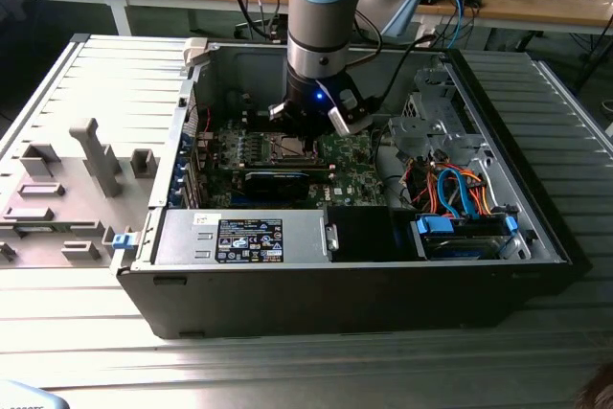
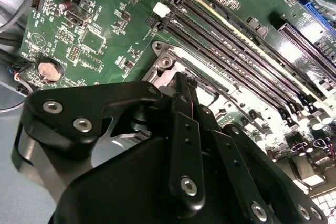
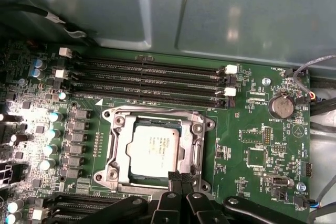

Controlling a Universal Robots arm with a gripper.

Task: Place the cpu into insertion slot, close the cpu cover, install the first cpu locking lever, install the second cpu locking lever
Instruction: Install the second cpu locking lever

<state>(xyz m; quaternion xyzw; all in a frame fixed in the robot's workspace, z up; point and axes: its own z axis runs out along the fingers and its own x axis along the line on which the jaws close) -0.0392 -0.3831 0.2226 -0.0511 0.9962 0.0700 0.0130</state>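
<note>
Two black metal fingers of the gripper [image 3: 181, 178] were pressed together with nothing visible between them, their tips down at the edge of the socket that faced one of the two banks of long black memory slots [image 3: 152, 77]. In the second wrist view the gripper [image 2: 184, 80] met that same edge.

Just beyond the tips, the thin silvery cpu cover [image 3: 118, 150] appeared to lie flat as a frame. The small square cpu with its dull grey metal top [image 3: 156, 150] sat inside its cut-out, in the slot near the middle of the green motherboard [image 3: 247, 129].

So placing looked done and the cover seemed down; whether either locking lever was latched could not be told.

The cpu lay face up. Being square, it had no real long axis, and its sides ran parallel to the memory slots.
</note>
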